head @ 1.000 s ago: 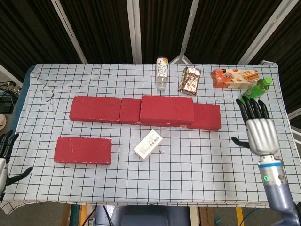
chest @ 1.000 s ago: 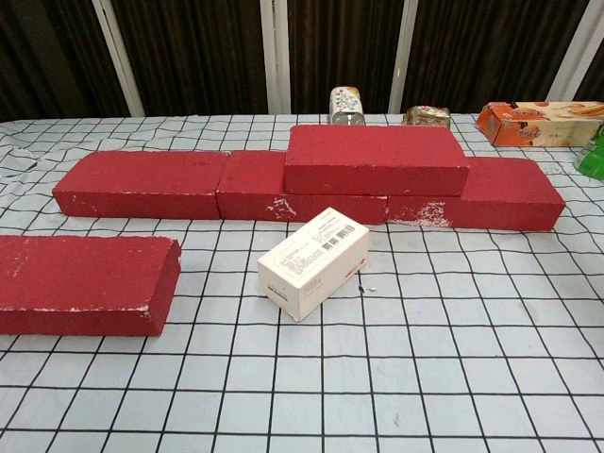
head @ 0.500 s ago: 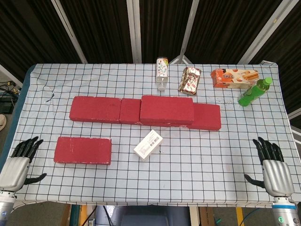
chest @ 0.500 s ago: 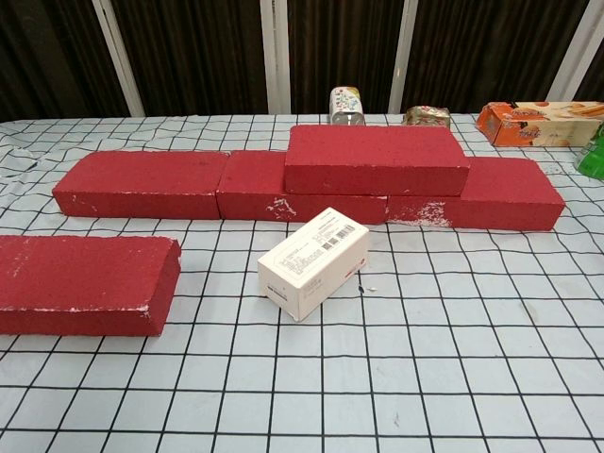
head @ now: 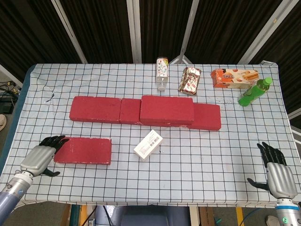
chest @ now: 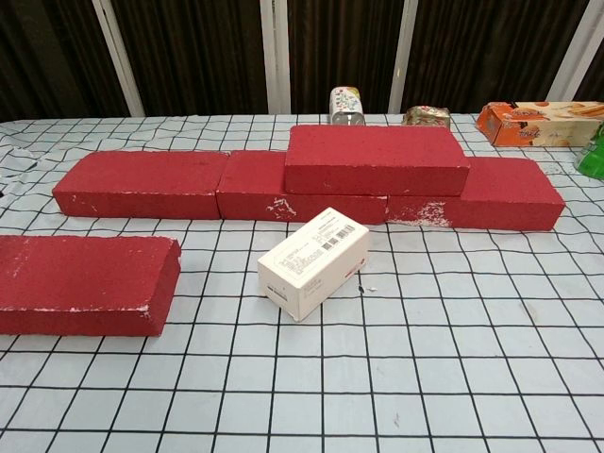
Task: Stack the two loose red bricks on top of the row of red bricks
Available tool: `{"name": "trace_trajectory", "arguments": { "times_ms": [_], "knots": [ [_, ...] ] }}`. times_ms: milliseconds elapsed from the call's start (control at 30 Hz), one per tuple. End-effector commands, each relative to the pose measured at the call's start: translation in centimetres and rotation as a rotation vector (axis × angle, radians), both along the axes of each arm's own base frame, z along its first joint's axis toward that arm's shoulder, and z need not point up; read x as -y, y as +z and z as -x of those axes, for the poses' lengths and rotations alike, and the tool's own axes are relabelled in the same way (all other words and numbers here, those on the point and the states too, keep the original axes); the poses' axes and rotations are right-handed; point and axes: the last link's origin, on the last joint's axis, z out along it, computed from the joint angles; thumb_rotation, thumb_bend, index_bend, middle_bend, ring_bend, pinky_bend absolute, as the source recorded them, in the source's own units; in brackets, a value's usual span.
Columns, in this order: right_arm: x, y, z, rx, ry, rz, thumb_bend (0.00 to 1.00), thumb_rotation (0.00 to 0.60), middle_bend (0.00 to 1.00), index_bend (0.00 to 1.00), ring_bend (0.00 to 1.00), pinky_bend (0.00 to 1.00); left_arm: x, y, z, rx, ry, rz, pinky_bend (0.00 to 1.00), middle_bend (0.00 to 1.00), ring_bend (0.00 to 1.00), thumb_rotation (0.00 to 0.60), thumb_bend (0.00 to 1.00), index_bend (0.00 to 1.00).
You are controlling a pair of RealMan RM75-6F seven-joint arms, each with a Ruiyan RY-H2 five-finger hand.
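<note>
Nearest me, the left hand sits low at the front left corner of the worktop, fingers spread and holding nothing, their tips just at the left end of the loose brick. The right hand hangs at the front right edge, also open and empty, well away from everything.

That loose brick lies flat in front of the row, apart from it. To lift it well, I'd say the left hand needs a firm grasp across the brick's short width, near the middle if it can reach, so the brick doesn't tip. The white box lies just to the right, so the carry should go up and over.

Further back, one brick already rests on top of the row toward its right half; the bare left stretch looks like the natural spot for the second.

Against the frame from half a second ago, the left hand has come down and inward, from off the corner to the brick's end. The right hand has dropped well lower. Bricks and box haven't budged.
</note>
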Motion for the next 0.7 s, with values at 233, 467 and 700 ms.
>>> {"name": "trace_trajectory", "arguments": {
  "times_ms": [233,467,700],
  "knots": [
    [0.1,-0.2,0.1,0.002,-0.011,-0.038,0.15,0.6,0.03,0.0,0.01,0.0,-3.6,-1.3,-2.8,-0.036,-0.045,0.053,0.0,0.0,0.0,0.6,0.0,0.0],
    [0.2,-0.1,0.2,-0.003,-0.02,-0.033,0.15,0.6,0.03,0.0,0.01,0.0,-4.3,-3.0,-2.2,-0.057,-0.028,0.077,0.0,0.0,0.0,0.6,0.0,0.0],
    [0.2,-0.1,0.2,-0.005,-0.018,-0.033,0.15,0.6,0.03,0.0,0.01,0.0,-4.8,-4.8,-1.5,-0.053,-0.011,0.088,0.0,0.0,0.0,0.6,0.0,0.0]
  ]
}}
